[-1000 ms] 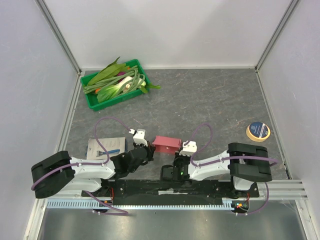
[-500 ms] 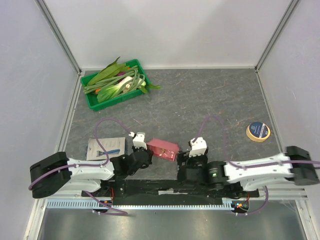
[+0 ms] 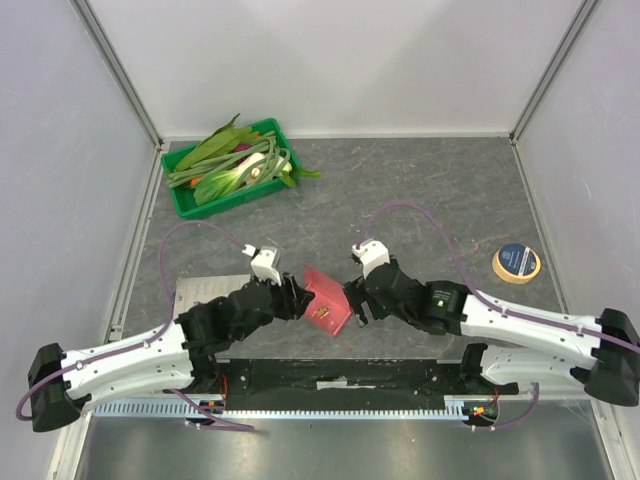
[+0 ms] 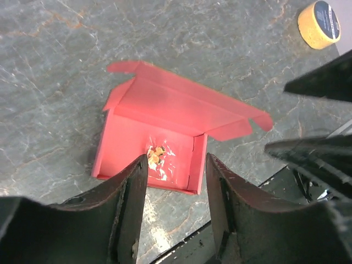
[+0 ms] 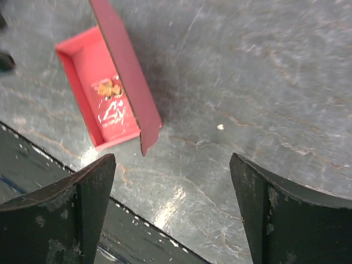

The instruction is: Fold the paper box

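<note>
The pink-red paper box point(image 3: 328, 300) lies on the grey table near the front edge, between my two grippers. Its tray point(image 4: 144, 148) faces up, with a small yellowish item in clear wrap inside. The lid point(image 4: 181, 104) stands open with its side flaps spread, and it shows edge-on as a raised panel point(image 5: 125, 77) in the right wrist view. My left gripper point(image 3: 295, 297) point(image 4: 175, 165) hangs open just above the tray's near edge, with nothing between its fingers. On the other side of the box, my right gripper point(image 3: 352, 297) point(image 5: 171, 162) is wide open over bare table.
A green tray point(image 3: 182, 204) of leafy vegetables stands at the back left. A yellow tape roll point(image 3: 517, 263) point(image 4: 319, 22) lies at the right. A white booklet point(image 3: 195, 290) is partly under the left arm. The black base rail point(image 3: 330, 375) runs just in front of the box.
Both grippers were shut on the box a second ago. The right one opened first, then the left, and the box now rests on the table with its lid open. Both arms shifted.
</note>
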You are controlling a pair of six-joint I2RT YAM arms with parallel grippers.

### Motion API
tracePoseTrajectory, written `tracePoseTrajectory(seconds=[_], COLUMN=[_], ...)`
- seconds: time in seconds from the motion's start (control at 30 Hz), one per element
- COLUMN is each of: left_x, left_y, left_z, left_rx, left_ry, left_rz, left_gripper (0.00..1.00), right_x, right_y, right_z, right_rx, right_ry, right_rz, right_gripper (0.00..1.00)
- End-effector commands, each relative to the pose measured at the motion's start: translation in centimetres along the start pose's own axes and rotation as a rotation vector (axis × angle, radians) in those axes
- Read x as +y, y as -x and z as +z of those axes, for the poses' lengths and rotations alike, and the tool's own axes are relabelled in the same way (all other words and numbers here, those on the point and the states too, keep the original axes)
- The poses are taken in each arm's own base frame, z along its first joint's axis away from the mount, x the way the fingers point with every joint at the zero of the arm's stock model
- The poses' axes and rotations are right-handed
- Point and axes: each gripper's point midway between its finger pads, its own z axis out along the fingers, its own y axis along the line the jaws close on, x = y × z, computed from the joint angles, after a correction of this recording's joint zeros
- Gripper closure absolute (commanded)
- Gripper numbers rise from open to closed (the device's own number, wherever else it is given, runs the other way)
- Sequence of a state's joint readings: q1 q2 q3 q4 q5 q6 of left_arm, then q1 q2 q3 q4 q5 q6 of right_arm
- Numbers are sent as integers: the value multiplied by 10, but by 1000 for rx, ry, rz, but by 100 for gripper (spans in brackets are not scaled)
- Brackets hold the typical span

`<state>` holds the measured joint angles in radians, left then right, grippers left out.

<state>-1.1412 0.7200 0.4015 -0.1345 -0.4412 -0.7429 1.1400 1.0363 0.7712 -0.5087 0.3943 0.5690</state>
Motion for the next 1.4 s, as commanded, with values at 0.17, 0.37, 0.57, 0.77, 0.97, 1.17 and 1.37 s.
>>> tracePoseTrajectory(seconds=[0.17, 0.37, 0.57, 0.77, 0.97, 1.17, 1.37], left_x=[28, 24, 23, 31, 36, 35, 51], left_y=[36, 44, 50, 56, 69, 66, 72], left_z=[9, 41, 32, 26, 31, 57, 80], left_rx=[141, 191, 40, -28, -141, -61, -3], left_ry=[-88, -141, -191, -157, -134, -139, -74], left_rz=[86, 114, 121, 115, 68, 134, 203], left_gripper=[15, 35, 36, 33, 28, 24, 32], right_x=[33, 33, 22, 2, -31, -38, -59], right_y=[-4, -9, -10, 3, 48, 64, 57], right_z=[11, 27, 36, 47, 55, 86, 113], right_rx=[54, 76, 73, 25, -88, -71, 3], right_ry=[172, 142, 68, -70, -202, -70, 68], right_rz=[-95, -119, -132, -160, -262, -470, -512], right_gripper=[18, 30, 46, 86, 100, 100, 100])
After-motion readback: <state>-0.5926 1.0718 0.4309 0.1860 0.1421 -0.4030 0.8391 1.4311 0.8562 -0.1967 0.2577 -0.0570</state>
